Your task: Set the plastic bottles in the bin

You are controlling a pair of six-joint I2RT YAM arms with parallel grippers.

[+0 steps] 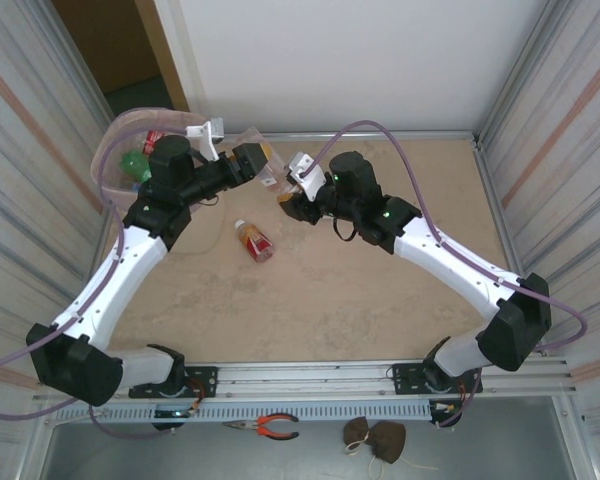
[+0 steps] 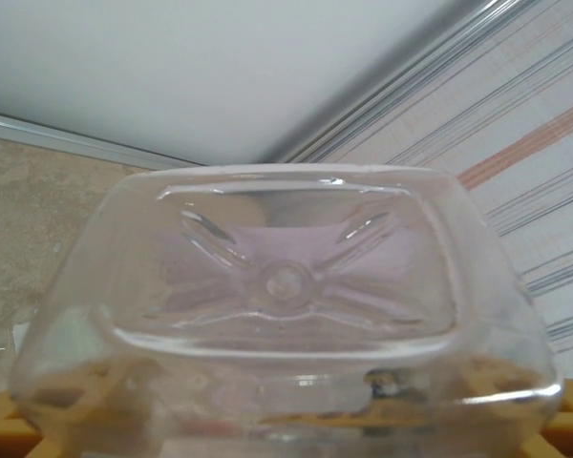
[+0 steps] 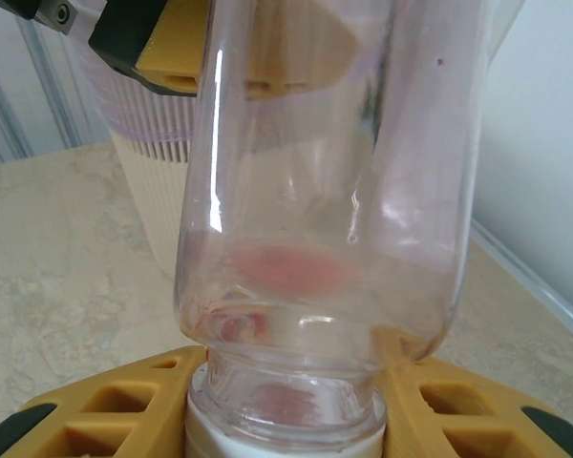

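Right claw [image 1: 292, 186] clamps the bottle [image 3: 325, 191] by its neck; we cannot tell if the left claw [image 1: 258, 160] grips. Releasing early drops it outside the bin [image 1: 110, 135].

Clear bottle [image 3: 325, 191], white cap [image 3: 277, 447]; red-labelled bottle [image 1: 255, 241]; pale pink ribbed bin [image 1: 108, 143]; beige marbled table [image 1: 380, 290]; orange-handled pliers [image 1: 267, 427].

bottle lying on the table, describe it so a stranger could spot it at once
On the beige table, find the clear bottle held up between the two arms. Just nearer than it, by the left arm, a small bottle lies on its side. It has a red label and lies loose, unlike those in the pink bin.
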